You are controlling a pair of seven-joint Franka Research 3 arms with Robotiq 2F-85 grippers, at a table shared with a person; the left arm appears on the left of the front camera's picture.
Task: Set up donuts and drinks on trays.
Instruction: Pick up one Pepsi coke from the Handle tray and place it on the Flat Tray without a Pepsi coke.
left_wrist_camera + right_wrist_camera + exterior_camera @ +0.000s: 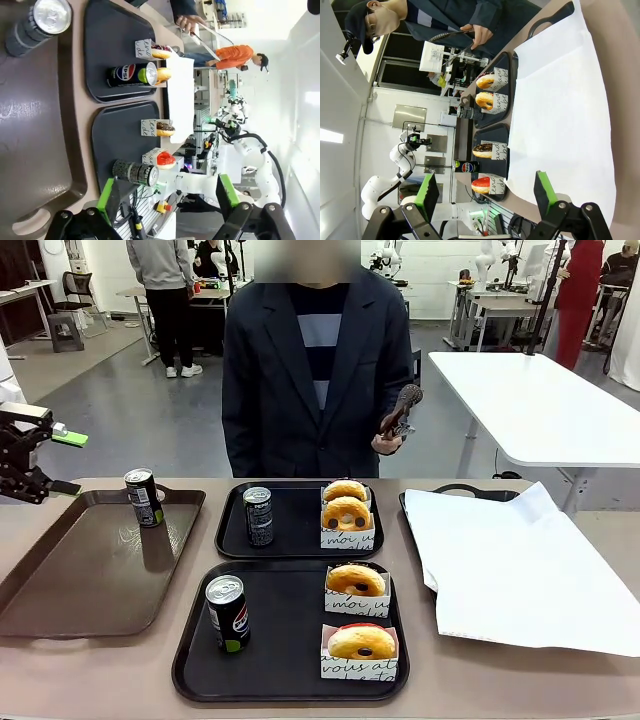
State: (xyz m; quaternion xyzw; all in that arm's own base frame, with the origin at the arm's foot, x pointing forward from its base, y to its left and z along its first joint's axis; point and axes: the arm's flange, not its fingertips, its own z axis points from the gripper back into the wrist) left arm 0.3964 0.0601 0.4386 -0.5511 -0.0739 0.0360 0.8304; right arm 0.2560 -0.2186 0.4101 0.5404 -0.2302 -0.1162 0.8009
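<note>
In the front view, the near black tray [290, 640] lay closest to the camera and carried one can [228, 613] with a round Pepsi logo at its left side and two donuts [356, 581] in white sleeves at its right, the nearest sleeve [359, 669] showing the script "vous". Just behind it, the far black tray [285, 525] held a second can [258, 516] and two more donuts [346, 513], whose front sleeve read "moi". A third can [144, 497] stood upright at the far end of the long brown tray [90, 565] on the left, and most of that tray's floor was bare. On the right, a white paper sheet [520, 570] covered another dark tray [470, 492] and reached beyond the tray's edge. The left gripper [20, 455] hung at the left picture border, apart from the brown tray, and its jaws stood open and empty. A person [315, 370] stood at the far side and held tongs [400, 412] in one hand. In the left wrist view, the green-padded fingers [109, 201] were spread wide above the brown tray's corner [75, 192], and the Pepsi name could be read on a can [131, 75] in one black tray. In the right wrist view, the right gripper [487, 195] was also open, holding nothing, above the white sheet [555, 100], with the donuts [486, 182] in a row beside the sheet's edge.
</note>
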